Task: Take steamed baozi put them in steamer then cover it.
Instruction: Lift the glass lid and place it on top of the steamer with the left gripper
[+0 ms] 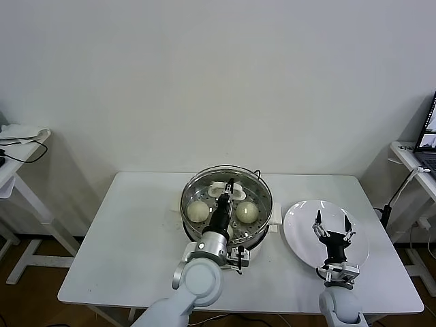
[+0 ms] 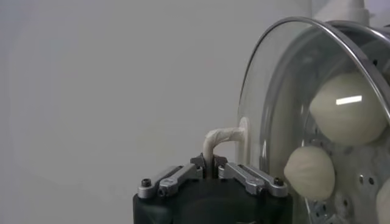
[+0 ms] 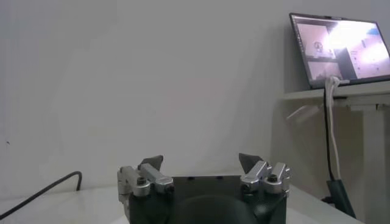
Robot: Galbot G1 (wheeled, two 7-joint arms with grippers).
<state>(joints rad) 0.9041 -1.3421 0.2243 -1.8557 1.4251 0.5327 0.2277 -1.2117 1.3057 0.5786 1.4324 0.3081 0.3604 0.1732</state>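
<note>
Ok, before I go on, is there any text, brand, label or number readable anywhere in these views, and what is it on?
None can be read.
Laptop screen on the side desk: bright windows showing, any writing too small and blurred to read.
Steamer, glass lid and its white handle, white plate: no markings visible.
Left pincer and right pincer: no lettering visible.

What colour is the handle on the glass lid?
White; the round clear glass lid's handle shows best in the left wrist view, clamped by the left gripper.

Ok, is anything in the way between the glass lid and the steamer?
Nothing visible. The left gripper holds the lid by its handle right over the steamer; the baozi sit below the glass.
</note>
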